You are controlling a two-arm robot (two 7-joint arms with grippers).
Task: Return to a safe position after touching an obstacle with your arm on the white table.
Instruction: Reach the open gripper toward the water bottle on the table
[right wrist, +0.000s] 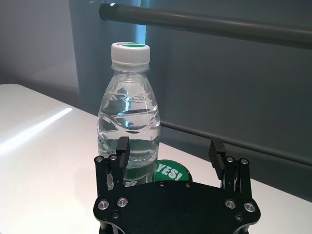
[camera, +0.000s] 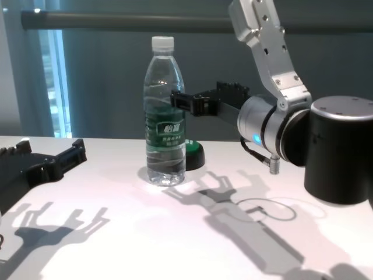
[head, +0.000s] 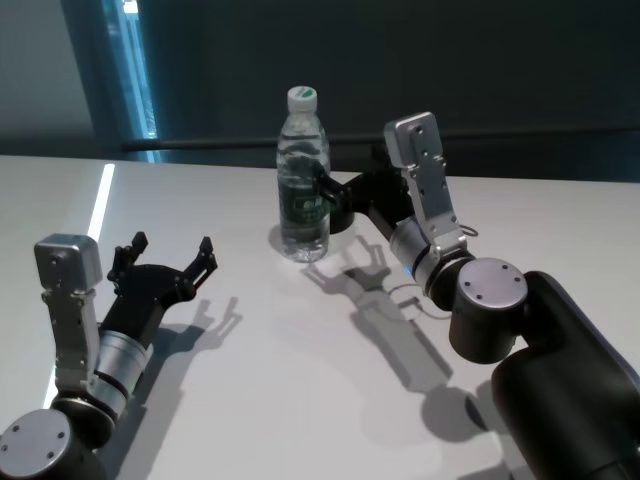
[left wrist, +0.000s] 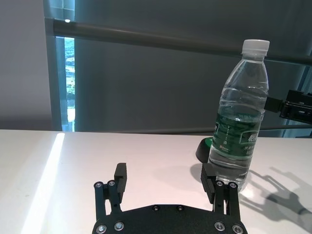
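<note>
bottle (head: 304,180) stands upright on the white table (head: 300,380), toward the far side and about centre, clear plastic with a white cap and a dark green label band, and right behind its base sits a low black-and-green puck (camera: 193,155). the right gripper (head: 335,190) is up beside it at label height, fingers spread wide with nothing between them; in the right wrist view one fingertip (right wrist: 122,146) sits right against the bottle's side, touching or a hair off, i can't tell which. the left gripper (head: 170,258) hangs low over the near left of the table, also spread and empty, well apart from the bottle, looking parked. so by my read the touch is made or as good as made, and the step in hand is the retreat. to do it well the right arm wants to back straight off along the line it points, away from the bottle, before any swing sideways, because a full-looking tall bottle on a smooth top will tip or skate if that finger drags across the label. keep the fingers spread so nothing hooks the plastic, lift a little to clear the puck, then fold the arm home toward the body.
</note>
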